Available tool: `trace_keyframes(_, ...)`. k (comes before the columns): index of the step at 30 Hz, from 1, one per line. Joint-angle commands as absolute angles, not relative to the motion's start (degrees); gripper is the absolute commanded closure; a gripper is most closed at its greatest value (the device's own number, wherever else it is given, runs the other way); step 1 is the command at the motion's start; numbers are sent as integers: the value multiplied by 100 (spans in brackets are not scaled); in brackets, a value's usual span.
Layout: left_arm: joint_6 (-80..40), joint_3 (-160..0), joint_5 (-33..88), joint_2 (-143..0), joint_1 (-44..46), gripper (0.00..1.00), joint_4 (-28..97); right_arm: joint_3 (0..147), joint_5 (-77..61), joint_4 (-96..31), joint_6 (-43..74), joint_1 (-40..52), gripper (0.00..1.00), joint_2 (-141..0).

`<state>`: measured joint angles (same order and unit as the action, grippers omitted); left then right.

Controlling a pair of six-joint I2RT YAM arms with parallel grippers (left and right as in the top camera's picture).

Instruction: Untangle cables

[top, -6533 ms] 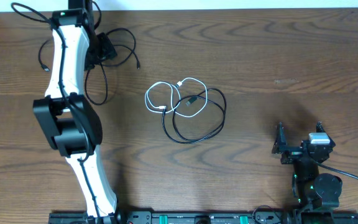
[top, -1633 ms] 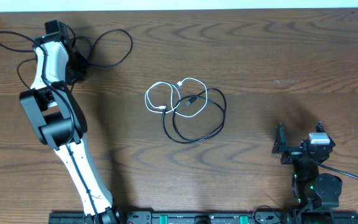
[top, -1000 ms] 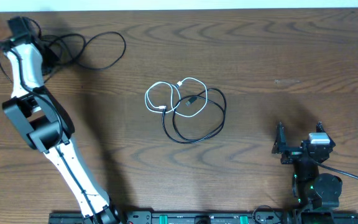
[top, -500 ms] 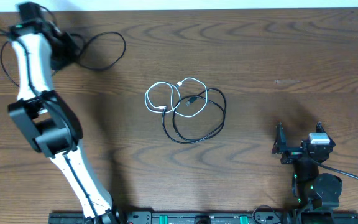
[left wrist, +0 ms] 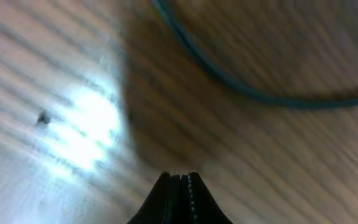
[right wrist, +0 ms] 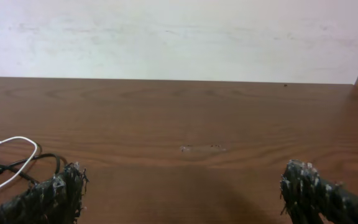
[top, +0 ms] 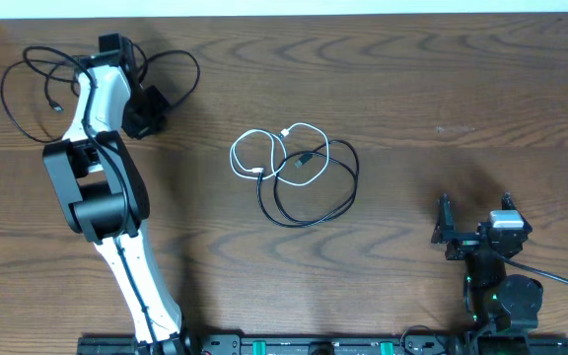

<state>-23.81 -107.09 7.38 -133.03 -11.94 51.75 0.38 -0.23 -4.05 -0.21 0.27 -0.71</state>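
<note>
currently the l claw [top: 146, 113] is at the table's far left corner, tips pressed tight together w/ nothing seen betw them; its wrist view is blurred. one black cable [top: 197, 74] lies in loose loops round that corner, on both sides of the arm, and a curve of it passes just ahead of the tips. can't tell if it touches the claw. the white cable [top: 234, 156] and 2nd black cable [top: 355, 182] sit mid table, loops overlapping. the r claw [right wrist: 182, 186] is by the near right corner, jaws wide apart, holding nothing, well apart from the cables.
</note>
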Motion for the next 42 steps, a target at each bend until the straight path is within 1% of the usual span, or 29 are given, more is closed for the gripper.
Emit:
trace_keyframes(1, -2545, -10479, 613, -13373, -1219, 92, 4801, 30, -19, -432, 60, 95, 1, -56)
trace_keyframes(6, -2539, -10414, 423, -13375, -1219, 93, 4403, 30, -19, -432, 60, 95, 1, -56)
trace_keyframes(15, -2532, -10412, 377, -13684, -1225, 93, 4091, 30, -19, -432, 60, 95, 1, -56)
trace_keyframes(18, -2408, -10412, 298, -13850, -1243, 93, 3771, 30, -19, -432, 60, 95, 1, -56)
trace_keyframes(22, -2211, -10418, 67, -14011, -1369, 93, 3017, 30, -19, -432, 58, 95, 1, -56)
trace_keyframes(25, -2202, -10691, -69, -14007, -1601, 92, 2991, 30, -19, -432, 60, 95, 1, -56)
trace_keyframes(29, -2191, -11445, 30, -13970, -1977, 93, 3529, 30, -19, -432, 60, 95, 1, -54)
trace_keyframes(35, -2191, -12186, 714, -13581, -2252, 92, 4287, 30, -19, -432, 60, 95, 1, -56)
trace_keyframes(39, -2169, -12199, 598, -13209, -2270, 92, 4650, 30, -19, -432, 60, 95, 1, -56)
trace_keyframes(42, -2171, -12199, -45, -13179, -2276, 92, 5127, 30, -19, -432, 60, 95, 1, -56)
